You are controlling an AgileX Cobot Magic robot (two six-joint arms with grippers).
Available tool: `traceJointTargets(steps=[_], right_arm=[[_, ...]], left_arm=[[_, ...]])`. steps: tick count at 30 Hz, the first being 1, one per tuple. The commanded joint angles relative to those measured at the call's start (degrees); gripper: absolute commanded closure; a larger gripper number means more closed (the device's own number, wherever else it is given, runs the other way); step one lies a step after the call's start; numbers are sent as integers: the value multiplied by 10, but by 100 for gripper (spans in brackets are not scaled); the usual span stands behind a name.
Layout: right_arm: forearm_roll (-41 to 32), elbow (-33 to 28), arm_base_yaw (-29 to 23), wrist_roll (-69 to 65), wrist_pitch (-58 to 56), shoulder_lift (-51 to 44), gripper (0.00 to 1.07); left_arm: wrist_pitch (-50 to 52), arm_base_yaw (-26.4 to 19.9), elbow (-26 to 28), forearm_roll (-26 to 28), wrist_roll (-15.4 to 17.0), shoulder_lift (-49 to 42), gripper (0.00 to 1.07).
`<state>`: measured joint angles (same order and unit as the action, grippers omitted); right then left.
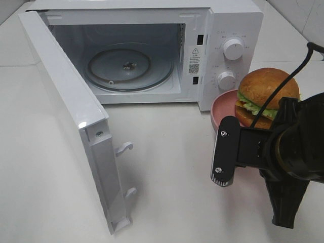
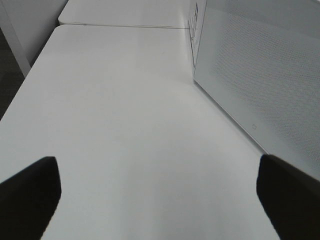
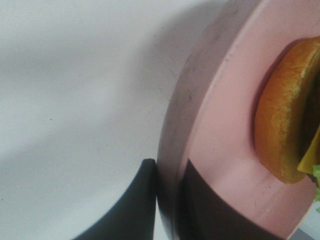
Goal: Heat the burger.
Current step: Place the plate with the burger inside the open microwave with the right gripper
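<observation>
My right gripper [image 3: 167, 200] is pinched narrow on the rim of the pink plate [image 1: 225, 109], one finger [image 3: 140, 205] on the outer side of the rim and the other on the plate's inner face. The burger [image 1: 263, 96] sits on that plate, just outside the microwave [image 1: 233, 20], in front of its knobs and beside the mouth of the cavity. I cannot tell whether the plate is clear of the table [image 1: 167, 167].

My left gripper [image 2: 160, 200] is spread wide and holds nothing; it hangs over the table on the outer side of the microwave's door [image 1: 66, 101].

As I judge it, the step in hand is loading: the grip on the plate is made, the door stands fully open, and the glass turntable [image 1: 126, 66] inside the microwave is bare.

The next move calls for carrying the plate level across the microwave's front and in through the opening; I hold it by one edge only, so any tilt could let the burger slide. The plate must pass under the cavity roof and come down centred on the turntable before I let go and draw back out of the microwave. Only then can the door be swung shut and a knob turned.
</observation>
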<state>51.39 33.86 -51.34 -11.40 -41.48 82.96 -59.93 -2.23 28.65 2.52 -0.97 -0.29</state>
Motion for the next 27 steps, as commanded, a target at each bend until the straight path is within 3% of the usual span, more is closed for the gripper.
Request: traceJointTargets(steps=[1, 20, 27], right_arm=[[37, 1, -2, 5, -3, -4, 102], [22, 1, -32, 72, 44, -4, 102], [30, 1, -35, 114, 89, -4, 107]], left_arm=[[5, 3, -3, 3, -1, -15, 6], [5, 3, -3, 3, -1, -15, 6], [5, 3, -3, 3, -1, -15, 6]])
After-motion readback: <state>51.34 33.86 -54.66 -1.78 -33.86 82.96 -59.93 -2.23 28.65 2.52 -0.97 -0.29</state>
